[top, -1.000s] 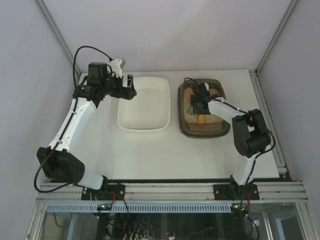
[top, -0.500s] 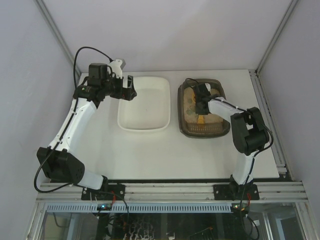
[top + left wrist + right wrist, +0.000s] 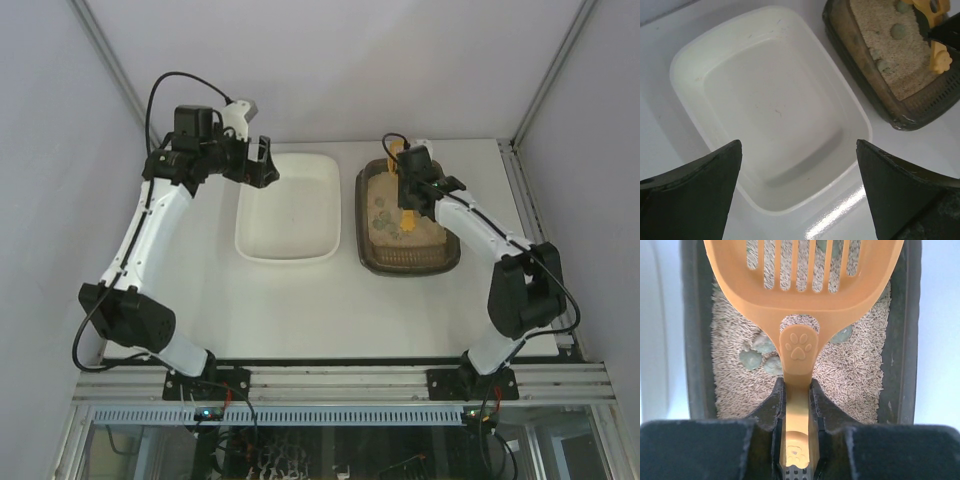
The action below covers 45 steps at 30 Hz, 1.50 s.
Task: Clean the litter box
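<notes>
The yellow scoop (image 3: 800, 290) is clamped in the right end effector (image 3: 796, 390) above the litter box (image 3: 410, 262) by the surface's far edge, the left end effector (image 3: 797, 145) is held wide, and greenish clumps (image 3: 751, 359) are left in the litter, not yet scooped

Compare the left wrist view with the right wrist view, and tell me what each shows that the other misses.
Left wrist only: the white tub's bare inside, framed by the open left gripper. Right wrist only: the scoop's slots and paw print up close, and the right gripper shut on its handle. Both: the litter box, its sandy litter with greenish lumps, and the scoop.
</notes>
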{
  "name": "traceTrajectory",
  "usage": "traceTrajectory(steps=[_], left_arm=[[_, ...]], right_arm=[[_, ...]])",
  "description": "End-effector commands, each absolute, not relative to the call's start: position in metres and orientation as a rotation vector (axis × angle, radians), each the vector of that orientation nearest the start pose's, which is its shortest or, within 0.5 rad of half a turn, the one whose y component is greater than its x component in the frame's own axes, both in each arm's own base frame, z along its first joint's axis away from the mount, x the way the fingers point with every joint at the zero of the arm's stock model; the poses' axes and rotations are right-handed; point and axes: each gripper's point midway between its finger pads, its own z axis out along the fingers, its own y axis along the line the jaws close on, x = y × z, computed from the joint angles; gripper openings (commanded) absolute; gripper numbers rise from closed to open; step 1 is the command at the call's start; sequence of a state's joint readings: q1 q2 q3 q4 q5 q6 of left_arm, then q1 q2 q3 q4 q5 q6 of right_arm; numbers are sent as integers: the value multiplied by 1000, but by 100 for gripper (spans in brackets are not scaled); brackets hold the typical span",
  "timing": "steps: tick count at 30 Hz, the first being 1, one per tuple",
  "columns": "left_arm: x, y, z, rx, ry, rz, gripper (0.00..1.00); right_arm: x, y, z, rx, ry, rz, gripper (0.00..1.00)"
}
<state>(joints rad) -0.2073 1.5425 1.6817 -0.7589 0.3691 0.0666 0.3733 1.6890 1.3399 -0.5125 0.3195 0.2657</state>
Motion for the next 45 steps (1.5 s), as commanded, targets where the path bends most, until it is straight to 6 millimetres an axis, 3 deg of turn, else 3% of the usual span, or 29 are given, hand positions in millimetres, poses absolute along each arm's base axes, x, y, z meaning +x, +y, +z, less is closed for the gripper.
traceTrajectory(steps=[1,5,9,16,23,32,41,45], left_arm=[[386,-170,323,660,2060,-638,100],[391,-194,326,657,2053,-830,100],[400,-220,323,643,2091,-1034,100],[391,-253,301,901,2129,-979,100],[398,-256,280,919,2169,-934,100],[394,-265,291,922,2129,-994,100],[380,-277,282,933,2158,-1121,100],[372,-282,272,927,2205,-1194,88]], right_arm=[[415,125,178,-36,2304,5,0],[404,138,193,-82,2301,79,0],[373,163,198,-193,2332,145,0],[324,205,213,-371,2291,299,0],[300,221,215,-461,2291,358,0],[278,248,203,-599,2308,379,0],[270,260,205,-623,2289,397,0],[270,261,210,-621,2276,389,0]])
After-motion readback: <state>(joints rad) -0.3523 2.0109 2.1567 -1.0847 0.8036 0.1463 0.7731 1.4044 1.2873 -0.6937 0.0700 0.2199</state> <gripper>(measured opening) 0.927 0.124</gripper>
